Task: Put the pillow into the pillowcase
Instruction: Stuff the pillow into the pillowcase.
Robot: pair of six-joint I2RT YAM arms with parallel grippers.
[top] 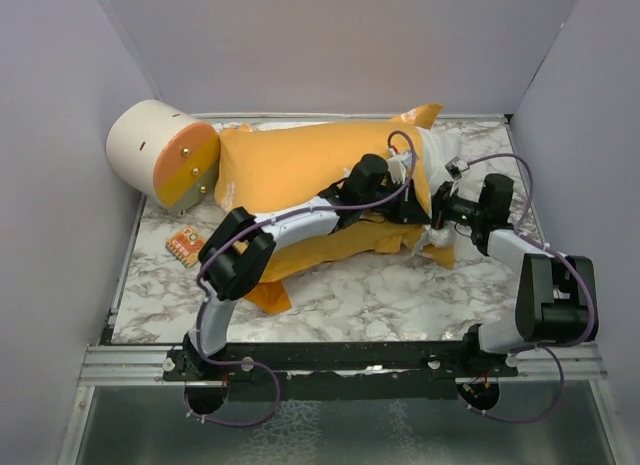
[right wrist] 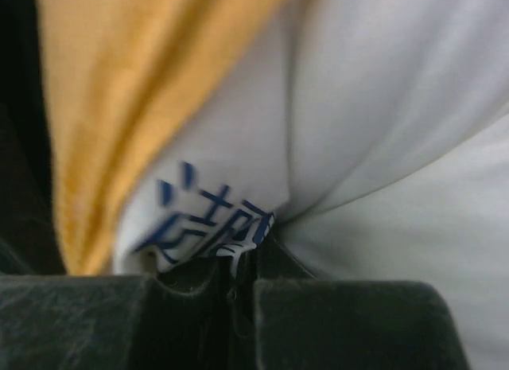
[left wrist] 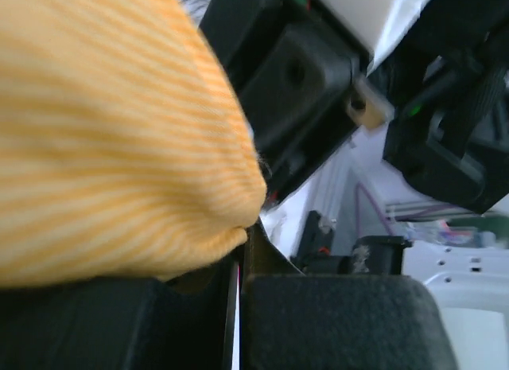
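Left tool (left wrist: pixel 238 262) is clamped on pillowcase (left wrist: pixel 103 147), right tool (right wrist: pixel 238 266) on pillow (right wrist: pixel 382 131). Bare end lies rightward — along the long axis.

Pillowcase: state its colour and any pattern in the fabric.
The pillowcase is orange-yellow with fine paler stripes; the left wrist view shows it best.

Robot lab test cell, not a home: marble-print tabletop (top: pixel 380 295) boxed in by plain lilac panel walls (top: pixel 330 45), aluminium extrusion rail (top: pixel 130 363) carrying left arm (top: pixel 300 225) and right arm (top: pixel 545 300), cables exposed.
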